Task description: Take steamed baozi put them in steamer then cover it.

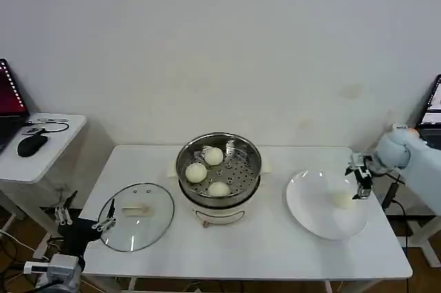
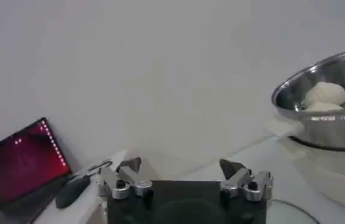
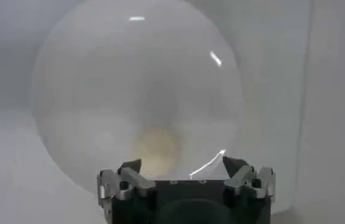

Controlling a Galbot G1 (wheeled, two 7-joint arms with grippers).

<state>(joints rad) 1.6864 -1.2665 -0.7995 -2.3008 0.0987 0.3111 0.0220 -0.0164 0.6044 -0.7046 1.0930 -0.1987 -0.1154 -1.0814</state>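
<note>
**Three buns in, one left on plate, lid off**

White table (image 1: 262, 251) is carrying everything. Three steamed baozi (image 1: 196, 172) are sitting in the steamer (image 1: 238, 193); the fourth (image 1: 342, 200) is waiting on the plate (image 1: 306, 214) near the table's right edge. Right gripper (image 1: 362, 189) is hovering over it, jaws spread. Left gripper (image 1: 86, 220) is idling, jaws spread, at the left table edge beside the cover (image 1: 155, 224), which is lying flat. Open room between plate and steamer is looking free.

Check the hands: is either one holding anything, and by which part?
Nothing is held. The right hand is open above the last baozi on the plate. The left hand is open and empty beside the cover.
</note>
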